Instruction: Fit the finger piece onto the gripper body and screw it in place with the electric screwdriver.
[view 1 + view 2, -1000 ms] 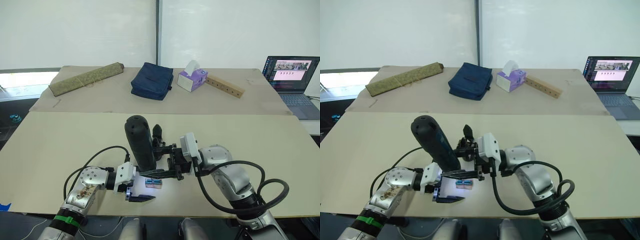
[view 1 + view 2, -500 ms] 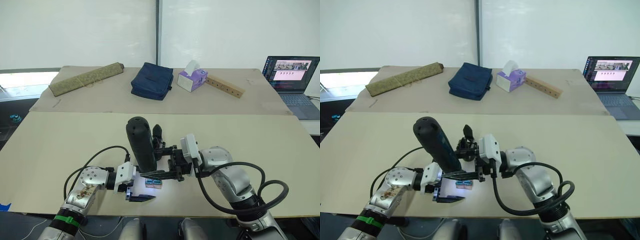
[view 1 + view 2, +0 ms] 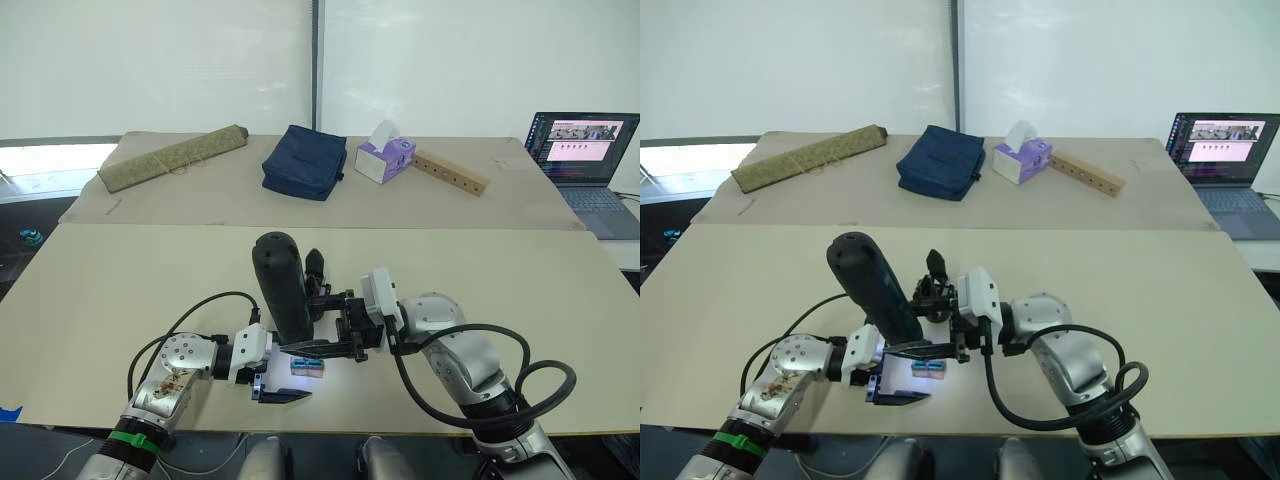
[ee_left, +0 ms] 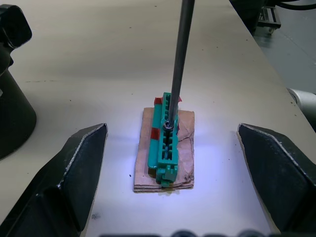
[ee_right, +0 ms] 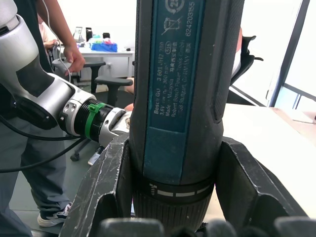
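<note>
Watching your right gripper (image 5: 173,217) clamp the thick matte-black electric screwdriver (image 3: 281,290), left gripper (image 4: 170,168) spread wide: tilt it and the bit skips off the green block's (image 4: 166,148) screw.

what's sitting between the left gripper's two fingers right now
In the left wrist view, a small green block on a tan cardboard scrap lies between the open fingers, with the electric screwdriver's bit touching it.

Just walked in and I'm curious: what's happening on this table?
The right gripper is shut on the electric screwdriver, holding it upright with its bit tip in a small green block on the table. The left gripper sits open around that block. The gripper body stands just behind.
</note>
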Controlling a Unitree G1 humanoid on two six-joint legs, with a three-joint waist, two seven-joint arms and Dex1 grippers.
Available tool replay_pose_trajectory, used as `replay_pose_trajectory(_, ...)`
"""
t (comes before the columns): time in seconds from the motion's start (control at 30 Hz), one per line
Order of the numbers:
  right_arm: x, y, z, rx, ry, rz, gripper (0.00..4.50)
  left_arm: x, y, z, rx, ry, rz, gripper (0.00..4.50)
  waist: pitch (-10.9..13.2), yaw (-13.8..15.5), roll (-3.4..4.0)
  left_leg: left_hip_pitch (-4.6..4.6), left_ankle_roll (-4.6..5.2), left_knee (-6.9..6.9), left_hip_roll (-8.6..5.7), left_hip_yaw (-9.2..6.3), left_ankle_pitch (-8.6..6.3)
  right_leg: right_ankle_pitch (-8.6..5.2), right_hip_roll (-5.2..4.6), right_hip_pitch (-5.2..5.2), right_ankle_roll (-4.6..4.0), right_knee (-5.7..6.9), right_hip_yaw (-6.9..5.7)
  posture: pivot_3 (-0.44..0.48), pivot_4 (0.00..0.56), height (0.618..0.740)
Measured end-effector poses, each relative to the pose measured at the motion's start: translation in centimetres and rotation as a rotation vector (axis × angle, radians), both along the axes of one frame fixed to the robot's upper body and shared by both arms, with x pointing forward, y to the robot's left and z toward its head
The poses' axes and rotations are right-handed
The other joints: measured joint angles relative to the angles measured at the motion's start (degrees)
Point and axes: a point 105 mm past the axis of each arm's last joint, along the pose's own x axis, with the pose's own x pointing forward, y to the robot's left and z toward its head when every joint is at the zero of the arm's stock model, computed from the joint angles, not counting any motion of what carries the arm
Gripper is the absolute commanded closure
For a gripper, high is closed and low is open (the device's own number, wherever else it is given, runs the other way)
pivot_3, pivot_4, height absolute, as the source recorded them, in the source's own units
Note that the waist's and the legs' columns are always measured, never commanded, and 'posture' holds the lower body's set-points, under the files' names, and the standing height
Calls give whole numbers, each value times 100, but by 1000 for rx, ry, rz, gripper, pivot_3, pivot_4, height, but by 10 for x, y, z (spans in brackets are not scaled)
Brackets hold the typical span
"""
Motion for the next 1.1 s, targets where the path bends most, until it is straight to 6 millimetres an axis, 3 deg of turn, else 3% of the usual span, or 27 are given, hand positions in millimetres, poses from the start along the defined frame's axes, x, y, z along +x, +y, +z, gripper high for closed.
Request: replay_pose_trajectory(1.1,-3,3,-3,-19,-14,13,2568,1,-1,-1,-13,10,13,23,-3,-3,4,58,0,-13,5,-11,-1,-5,0,70,1,-27,-5,0,150,740)
